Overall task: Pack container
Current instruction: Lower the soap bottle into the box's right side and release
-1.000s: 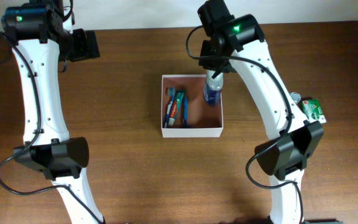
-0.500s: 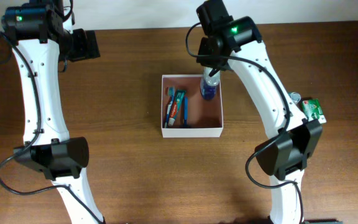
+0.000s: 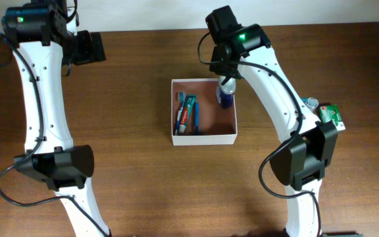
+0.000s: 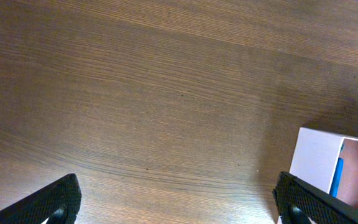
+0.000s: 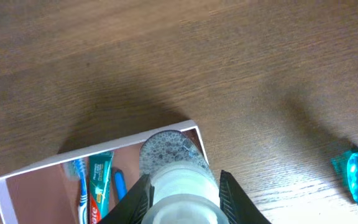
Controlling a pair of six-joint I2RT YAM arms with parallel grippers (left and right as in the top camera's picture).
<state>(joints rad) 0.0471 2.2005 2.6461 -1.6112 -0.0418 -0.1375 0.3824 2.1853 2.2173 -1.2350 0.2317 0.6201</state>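
Toothpaste (image 5: 99, 183) and a toothbrush (image 5: 79, 177) already lie in the container (image 3: 202, 138) mid-counter. My right hand (image 5: 182, 196) is clamped on a bottle (image 3: 225, 97) in its far right corner, not yet released. A green packet (image 3: 332, 116) waits outside. My left hand (image 4: 179, 199) gapes, idle. Since a second ago the bottle has barely shifted, and my right wrist has edged left

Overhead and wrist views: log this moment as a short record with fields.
container: white-walled open box on the table
inside: toothpaste tube and toothbrush along its left side
bottle: blue, cap end up, in the container's far right corner
right gripper: shut on the bottle's cap
left gripper: open, empty, above bare table left of the container
outside: green packet on the table to the right
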